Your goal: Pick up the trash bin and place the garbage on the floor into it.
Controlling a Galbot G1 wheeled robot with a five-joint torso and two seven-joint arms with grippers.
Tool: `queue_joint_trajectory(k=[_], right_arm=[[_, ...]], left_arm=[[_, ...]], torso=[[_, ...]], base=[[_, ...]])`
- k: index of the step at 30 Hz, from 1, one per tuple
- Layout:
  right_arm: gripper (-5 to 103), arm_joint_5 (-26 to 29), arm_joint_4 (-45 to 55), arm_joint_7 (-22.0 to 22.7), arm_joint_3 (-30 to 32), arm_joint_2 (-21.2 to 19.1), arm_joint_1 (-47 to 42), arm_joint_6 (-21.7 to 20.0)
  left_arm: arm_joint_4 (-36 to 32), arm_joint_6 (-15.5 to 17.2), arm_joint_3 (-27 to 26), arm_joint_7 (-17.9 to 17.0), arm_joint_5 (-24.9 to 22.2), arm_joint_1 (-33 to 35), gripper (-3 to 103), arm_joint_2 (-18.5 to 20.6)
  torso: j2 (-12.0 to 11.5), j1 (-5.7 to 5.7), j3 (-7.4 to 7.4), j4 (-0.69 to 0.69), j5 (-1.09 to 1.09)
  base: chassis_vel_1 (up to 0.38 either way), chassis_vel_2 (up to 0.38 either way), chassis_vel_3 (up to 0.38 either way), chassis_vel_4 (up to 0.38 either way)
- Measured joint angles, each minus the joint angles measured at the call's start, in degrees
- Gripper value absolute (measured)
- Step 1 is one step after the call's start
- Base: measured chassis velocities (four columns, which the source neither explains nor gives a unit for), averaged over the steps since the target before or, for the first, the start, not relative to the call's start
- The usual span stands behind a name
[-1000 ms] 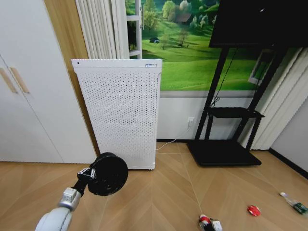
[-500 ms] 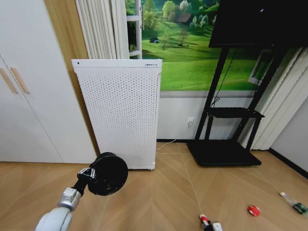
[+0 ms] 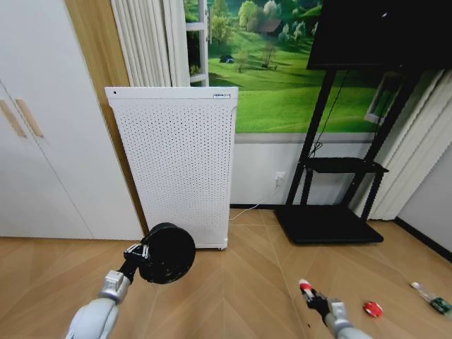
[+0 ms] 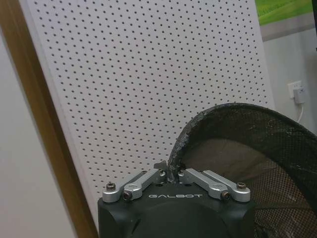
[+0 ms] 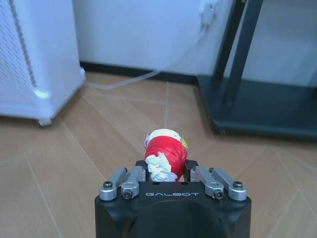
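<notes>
Left pincer point(image 3: 138, 253) pinches the rim of the trash bin point(image 3: 168, 253), held off the floor before the white perforated appliance point(image 3: 176, 162); right pincer point(image 3: 316, 299) clamps the red-and-white scrap point(image 5: 165, 152) above the floor; red scrap point(image 3: 372, 308) and bottle point(image 3: 432, 299) lie right, near the black TV stand base point(image 3: 328, 224).

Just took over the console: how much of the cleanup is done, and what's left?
The trash bin is off the floor, its rim pinched by the left hand. The right hand grips the red-and-white scrap, not yet binned. Left on the floor: the red scrap and the small bottle.
</notes>
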Motion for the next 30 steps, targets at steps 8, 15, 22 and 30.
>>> queue_joint_trajectory(k=[8,15,22,30], right_arm=[[34,-0.5,12.0,-9.3,3.0,-1.2,-5.4,10.0],[34,-0.6,17.0,-17.7,1.7,-1.2,-5.3,17.4],[34,-0.1,21.7,-20.9,-0.8,-2.0,-3.5,18.7],[34,-1.7,15.8,-21.9,-14.2,-4.2,9.8,22.1]], left_arm=[[0.9,1.1,3.9,-1.5,-0.1,-1.3,4,-3.1],[1.8,1.4,6.2,-2.3,-0.1,-2.2,4,-3.9],[2.6,1.9,9.7,-2.8,-0.1,-3.1,4,-5.5],[6.1,2.4,17.4,-3.4,1.0,-6.1,4,-9.1]], torso=[[0.0,0.00,0.00,0.02,0.02],[0.0,0.00,0.00,0.02,0.02],[0.0,0.00,0.00,0.01,0.01],[0.0,0.00,0.00,0.02,0.01]], base=[[0.000,0.000,0.000,0.000],[0.000,0.000,0.000,0.000],[0.000,0.000,0.000,0.000],[0.000,0.000,0.000,0.000]])
